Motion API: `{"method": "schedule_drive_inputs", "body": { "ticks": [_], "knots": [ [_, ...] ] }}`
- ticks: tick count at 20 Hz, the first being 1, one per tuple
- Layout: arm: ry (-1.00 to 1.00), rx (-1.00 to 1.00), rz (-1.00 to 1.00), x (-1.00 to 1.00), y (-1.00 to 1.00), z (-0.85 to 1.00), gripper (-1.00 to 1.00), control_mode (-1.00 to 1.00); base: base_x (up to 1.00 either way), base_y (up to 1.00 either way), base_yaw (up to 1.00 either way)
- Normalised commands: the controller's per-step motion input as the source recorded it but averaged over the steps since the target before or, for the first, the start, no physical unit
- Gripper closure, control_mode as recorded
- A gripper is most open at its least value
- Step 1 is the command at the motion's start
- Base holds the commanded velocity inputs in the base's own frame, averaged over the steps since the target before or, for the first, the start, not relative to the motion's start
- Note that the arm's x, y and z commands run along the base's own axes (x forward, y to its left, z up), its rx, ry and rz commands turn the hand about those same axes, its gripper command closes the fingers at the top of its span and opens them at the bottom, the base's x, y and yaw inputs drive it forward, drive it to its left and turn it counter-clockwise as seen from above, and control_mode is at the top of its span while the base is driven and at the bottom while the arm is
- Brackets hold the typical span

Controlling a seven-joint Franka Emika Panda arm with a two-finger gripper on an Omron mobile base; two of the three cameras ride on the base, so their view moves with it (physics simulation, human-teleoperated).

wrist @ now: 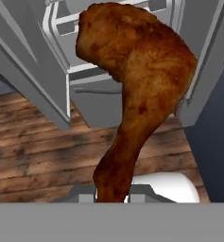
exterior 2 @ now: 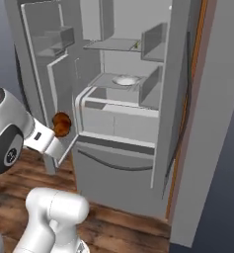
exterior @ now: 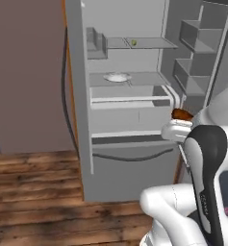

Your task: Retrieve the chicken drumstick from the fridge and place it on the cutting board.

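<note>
- Your gripper [exterior 2: 58,132] was closed on the chicken drumstick [wrist: 132,94], pinching it at the narrow end so the plump end stood out beyond the fingers. That hold kept the bulky part free of the jaws.
- The drumstick [exterior 2: 62,123] was outside the fridge [exterior 2: 138,148], in the air in front of the open compartment, at about nine o'clock in the right base view and three o'clock in the left base view [exterior: 181,114].
- Both fridge doors stood open, which left you a free path out; the door bins [exterior: 195,57] sat at about two o'clock of the left base view.
- A white plate [exterior: 117,77] lay on the middle shelf and a small yellow-green fruit [exterior: 133,43] on the upper one, both well apart from your load.
- Below the meat the hand view showed wooden floor [wrist: 38,151], so a slip there would likely have dropped it to the ground.
- You appeared to have finished the retrieval; carrying it to the cutting board was not yet done.
</note>
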Motion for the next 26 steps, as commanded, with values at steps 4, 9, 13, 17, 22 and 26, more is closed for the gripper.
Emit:
{"method": "schedule_drive_inputs", "body": {
  "ticks": [4, 9, 13, 17, 22, 26],
  "knots": [
    [0.00, 0.00, 0.00, 0.00, 0.00, 0.00, 1.00, 1.00, -0.46, 0.22, 0.55],
    [0.00, 0.00, 0.00, 0.00, 0.00, 0.00, 1.00, 1.00, -0.52, 0.34, 0.62],
    [0.00, 0.00, 0.00, 0.00, 0.00, 0.00, 1.00, 1.00, -0.49, 0.35, 0.61],
    [0.00, 0.00, 0.00, 0.00, 0.00, 0.00, 1.00, 1.00, -0.48, 0.28, 0.60],
    [0.00, 0.00, 0.00, 0.00, 0.00, 0.00, 1.00, 1.00, -0.42, 0.24, 0.60],
    [0.00, 0.00, 0.00, 0.00, 0.00, 0.00, 1.00, 1.00, -0.41, 0.34, 0.59]
  ]
}}
